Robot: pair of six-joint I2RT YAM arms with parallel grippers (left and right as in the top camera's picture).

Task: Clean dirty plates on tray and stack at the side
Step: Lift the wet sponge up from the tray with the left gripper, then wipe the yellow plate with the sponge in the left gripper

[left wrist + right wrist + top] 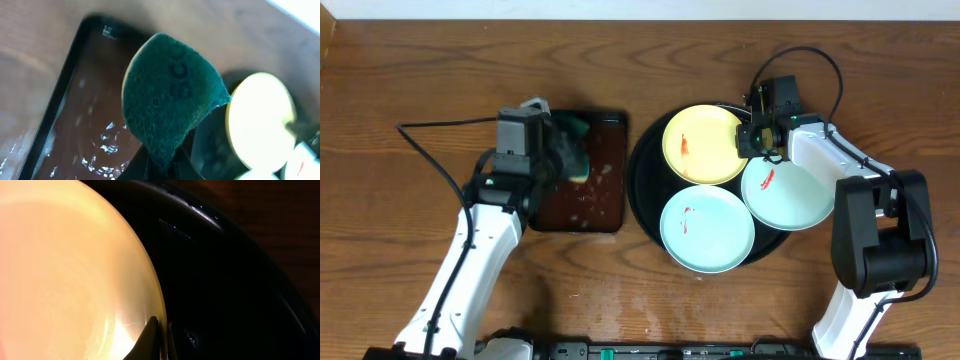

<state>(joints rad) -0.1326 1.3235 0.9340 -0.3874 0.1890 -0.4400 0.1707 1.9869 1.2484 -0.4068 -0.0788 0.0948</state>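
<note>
While the left gripper (563,152) clamped shut on the green sponge (170,95) above the wet brown tray (600,205), seemingly to soak it, the right gripper (161,336) pinched the yellow plate (710,150) by its rim, probably steadying it on the black tray (642,190) beside the mint plates (708,228).

In the right wrist view the yellow plate (65,270) runs off the left, top and bottom edges, the black tray (225,280) off the right. In the left wrist view the green sponge (165,95) is sharp and covers most of the jaws of the left gripper (151,166). Overhead, the right gripper (757,140) hides part of that plate's rim.
</note>
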